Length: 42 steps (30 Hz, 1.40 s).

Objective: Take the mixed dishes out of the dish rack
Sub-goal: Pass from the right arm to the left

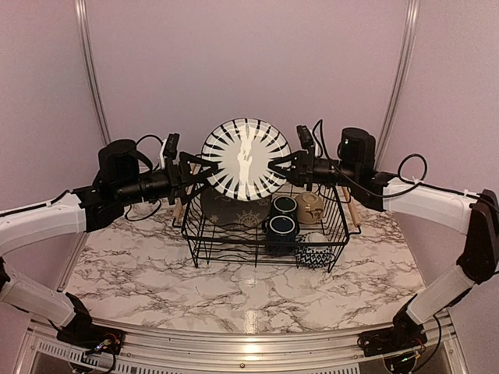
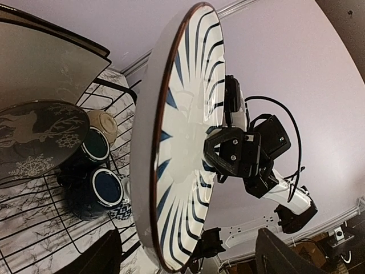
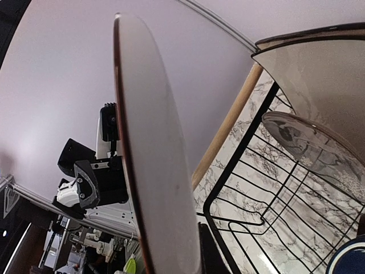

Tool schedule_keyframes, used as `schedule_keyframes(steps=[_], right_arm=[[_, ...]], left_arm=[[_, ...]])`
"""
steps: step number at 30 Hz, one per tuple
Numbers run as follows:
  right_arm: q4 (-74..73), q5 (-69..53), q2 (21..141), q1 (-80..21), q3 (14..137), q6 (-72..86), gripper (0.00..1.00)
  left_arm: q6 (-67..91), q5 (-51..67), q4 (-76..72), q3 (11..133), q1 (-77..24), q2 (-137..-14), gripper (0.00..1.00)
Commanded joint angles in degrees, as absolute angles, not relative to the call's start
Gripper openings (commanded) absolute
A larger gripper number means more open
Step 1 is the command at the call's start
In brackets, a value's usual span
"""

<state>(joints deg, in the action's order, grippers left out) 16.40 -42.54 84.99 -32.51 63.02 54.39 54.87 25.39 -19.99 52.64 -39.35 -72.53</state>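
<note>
The black-and-white striped round plate [image 1: 246, 160] stands on edge in the air above the dish rack [image 1: 257, 243]. My right gripper [image 1: 282, 167] is shut on its right rim; in the right wrist view the plate's plain back [image 3: 154, 160] fills the jaws and hides one finger. My left gripper [image 1: 201, 173] is open, and its fingers [image 2: 97, 254] stand wide on either side of the plate's left rim [image 2: 171, 171], apart from it. In the rack are the grey deer-pattern plate [image 1: 234, 209], two dark blue mugs [image 1: 282, 206] [image 1: 281, 228], a beige bowl [image 1: 309, 206] and a chevron bowl [image 1: 316, 255].
A square cream plate [image 2: 45, 63] leans in the rack behind the grey one. The rack has wooden bar handles [image 3: 228, 123] on its short sides and sits at the back of the marble table [image 1: 140, 273]. Flat walls enclose the back.
</note>
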Motion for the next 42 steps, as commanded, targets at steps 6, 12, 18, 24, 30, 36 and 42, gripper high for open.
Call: schedule_keyframes(steps=[6, 12, 18, 24, 30, 36, 42], right_arm=[[31.0, -45.4, 84.5, -34.2, 63.2, 58.9, 0.0], [32.1, -45.2, 85.0, -34.9, 62.7, 59.0, 0.0], [31.9, -45.0, 85.3, -35.4, 62.4, 58.4, 0.0], [29.6, -43.8, 84.8, -35.4, 62.3, 56.3, 0.0], [29.2, -43.2, 84.4, -35.4, 61.7, 55.3, 0.06], [27.2, -42.1, 83.7, -35.2, 61.2, 52.8, 0.66], [15.8, -37.1, 81.7, -34.7, 61.6, 44.3, 0.89]], left_arm=[[59.6, 24.1, -29.4, 55.1, -40.7, -77.3, 0.62], [61.0, 23.6, -30.4, 56.0, -40.7, -79.1, 0.48], [61.2, 24.4, -30.3, 56.9, -40.7, -80.3, 0.31], [59.7, 23.8, -28.9, 56.3, -40.6, -78.5, 0.11], [58.6, 23.2, -27.3, 55.8, -40.4, -76.4, 0.0], [59.8, 23.7, -27.0, 54.7, -38.1, -73.8, 0.0], [61.0, 25.6, -25.7, 52.6, -30.9, -67.8, 0.0]])
